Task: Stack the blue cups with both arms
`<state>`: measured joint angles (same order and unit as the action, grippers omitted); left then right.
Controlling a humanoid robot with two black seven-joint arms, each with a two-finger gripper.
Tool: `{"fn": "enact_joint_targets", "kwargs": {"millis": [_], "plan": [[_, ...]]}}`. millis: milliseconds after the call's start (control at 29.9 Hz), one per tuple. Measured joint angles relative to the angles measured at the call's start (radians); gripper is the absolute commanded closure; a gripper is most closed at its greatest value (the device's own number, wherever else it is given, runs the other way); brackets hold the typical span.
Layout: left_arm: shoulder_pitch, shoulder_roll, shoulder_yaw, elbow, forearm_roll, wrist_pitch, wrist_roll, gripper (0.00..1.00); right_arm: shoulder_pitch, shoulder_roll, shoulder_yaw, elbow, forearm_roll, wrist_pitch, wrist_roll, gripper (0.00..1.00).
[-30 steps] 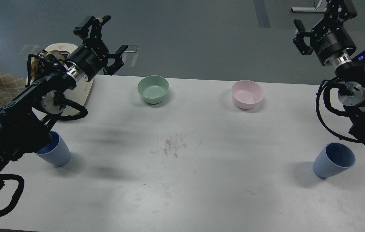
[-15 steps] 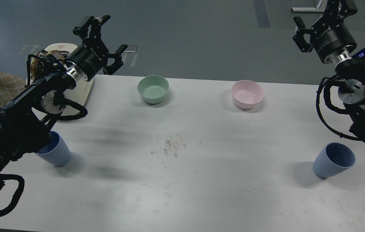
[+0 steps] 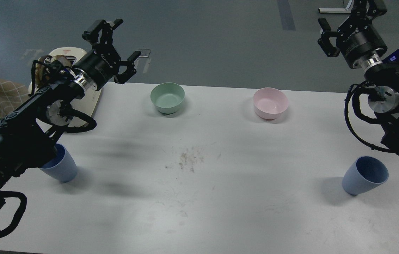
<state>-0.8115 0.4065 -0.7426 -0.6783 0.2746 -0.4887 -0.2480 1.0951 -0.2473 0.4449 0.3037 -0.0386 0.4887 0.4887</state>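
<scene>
Above table, left claw (image 3: 123, 40) wide, empty.

White table (image 3: 220, 197) carries cups (image 3: 364, 175), green bowl (image 3: 167, 97), pink bowl (image 3: 270, 103).

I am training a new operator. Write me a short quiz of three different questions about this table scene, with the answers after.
1. True or false: one blue cup is already inside the other.
2. Which bowl stands nearer the left gripper: A green bowl, B pink bowl?
3. Fill in: both grippers are ____ and hold nothing.

Key:
1. False. The left cup and right cup stand far apart, at opposite sides of the table.
2. A.
3. Open. The right gripper is raised high.
</scene>
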Motion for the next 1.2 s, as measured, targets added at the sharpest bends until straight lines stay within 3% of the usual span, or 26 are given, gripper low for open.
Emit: {"fn": "enact_joint_targets", "kwargs": {"millis": [334,601,1035,1202], "plan": [[-0.003,0.030,-0.006,-0.035,0.014,0.000,0.002,0.02,0.001,0.000,0.000,0.000,0.000,0.000,0.000,0.00],[-0.006,0.153,-0.009,-0.188,0.253,0.000,0.000,0.02,0.006,-0.002,-0.001,0.000,0.000,0.000,0.000,0.00],[0.000,0.549,-0.013,-0.557,0.712,0.000,-0.008,0.03,0.006,-0.012,-0.002,0.002,0.000,0.000,0.000,0.00],[0.006,0.703,0.001,-0.675,0.833,0.000,-0.040,0.03,0.006,-0.010,-0.002,0.002,0.000,0.000,0.000,0.00]]}}
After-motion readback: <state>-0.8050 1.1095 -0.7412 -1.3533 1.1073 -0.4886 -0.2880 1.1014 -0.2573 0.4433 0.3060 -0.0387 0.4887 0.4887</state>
